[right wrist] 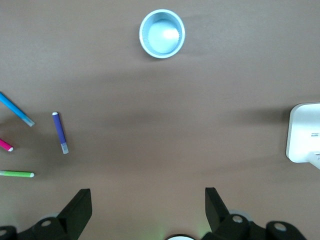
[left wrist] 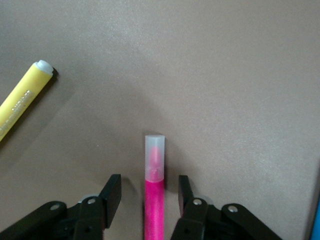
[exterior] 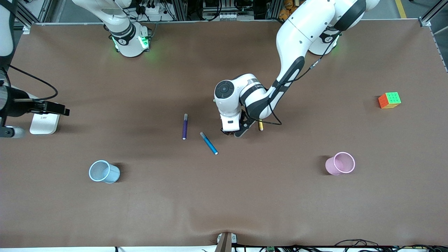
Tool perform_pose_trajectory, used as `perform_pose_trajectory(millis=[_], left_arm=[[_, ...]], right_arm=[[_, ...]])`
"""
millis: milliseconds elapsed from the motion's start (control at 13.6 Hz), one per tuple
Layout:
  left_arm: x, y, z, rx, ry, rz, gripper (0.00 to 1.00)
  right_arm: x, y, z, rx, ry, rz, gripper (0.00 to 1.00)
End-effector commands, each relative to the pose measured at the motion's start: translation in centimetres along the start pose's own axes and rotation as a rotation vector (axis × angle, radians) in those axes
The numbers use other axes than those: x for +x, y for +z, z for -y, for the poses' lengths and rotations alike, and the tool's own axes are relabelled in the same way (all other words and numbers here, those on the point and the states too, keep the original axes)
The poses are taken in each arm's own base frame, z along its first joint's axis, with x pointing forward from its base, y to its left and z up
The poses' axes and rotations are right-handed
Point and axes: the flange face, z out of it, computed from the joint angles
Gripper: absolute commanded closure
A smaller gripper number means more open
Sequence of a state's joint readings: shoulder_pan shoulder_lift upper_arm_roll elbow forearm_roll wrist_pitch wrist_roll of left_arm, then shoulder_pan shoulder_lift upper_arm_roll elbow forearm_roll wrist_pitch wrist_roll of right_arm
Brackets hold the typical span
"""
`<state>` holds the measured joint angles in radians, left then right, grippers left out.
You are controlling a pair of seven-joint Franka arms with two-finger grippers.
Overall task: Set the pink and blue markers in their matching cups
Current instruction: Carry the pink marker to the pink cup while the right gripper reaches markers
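The pink marker (left wrist: pixel 154 200) lies flat on the brown surface (exterior: pixel 224 196) between the 2 fingers of the left tool (left wrist: pixel 148 196), which is open a little and not touching it. The blue marker (exterior: pixel 209 143) lies at 8 o'clock from that tool. The pale blue cup (exterior: pixel 104 171) and pale pink cup (exterior: pixel 340 163) look empty. The right tool (right wrist: pixel 148 209) moves, wide open, over its end.

Left pincer (exterior: pixel 233 133) low and open-fingered; right pincer (right wrist: pixel 148 207) wide open, moving.

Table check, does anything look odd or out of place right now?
Only the Rubik's cube near the left arm's end of the table, unrelated to the pens. Blue cup and pink cup stand upright; nothing looks spilled.
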<state>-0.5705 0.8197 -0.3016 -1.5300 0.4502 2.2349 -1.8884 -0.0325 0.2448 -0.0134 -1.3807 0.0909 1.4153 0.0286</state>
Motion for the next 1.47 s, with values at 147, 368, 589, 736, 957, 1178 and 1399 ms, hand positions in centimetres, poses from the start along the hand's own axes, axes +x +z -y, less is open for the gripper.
perform_pose_trajectory(millis=[147,368,589,736,957,1178,1399], left_arm=[[0.0,0.8,-0.6,-0.028,-0.011,-0.005,0.62],[0.0,0.9,-0.5,-0.027,-0.010,-0.005,0.80],[0.3,0.2,-0.7,-0.038,-0.001,-0.010,1.00],[1.5,-0.6,-0.8,-0.043,0.002,-0.028,1.00],[4.5,-4.5,-0.5,-0.018,0.006,-0.101,1.00],[6.7,-8.9,0.0,0.004,0.067,-0.161,1.00],[11.5,-12.4,1.7,0.099,0.159,-0.204,1.00]], right_arm=[[0.4,0.2,3.2,-0.014,-0.034,-0.016,0.00],[0.7,1.1,5.3,-0.010,-0.066,-0.005,0.00],[0.7,1.4,6.1,-0.012,-0.075,0.001,0.00],[0.6,1.5,7.0,-0.014,-0.090,-0.004,0.00],[0.8,1.8,7.3,-0.014,-0.094,0.001,0.00],[0.7,2.0,8.3,-0.017,-0.109,0.001,0.00],[1.2,2.7,10.7,-0.023,-0.145,-0.025,0.00]])
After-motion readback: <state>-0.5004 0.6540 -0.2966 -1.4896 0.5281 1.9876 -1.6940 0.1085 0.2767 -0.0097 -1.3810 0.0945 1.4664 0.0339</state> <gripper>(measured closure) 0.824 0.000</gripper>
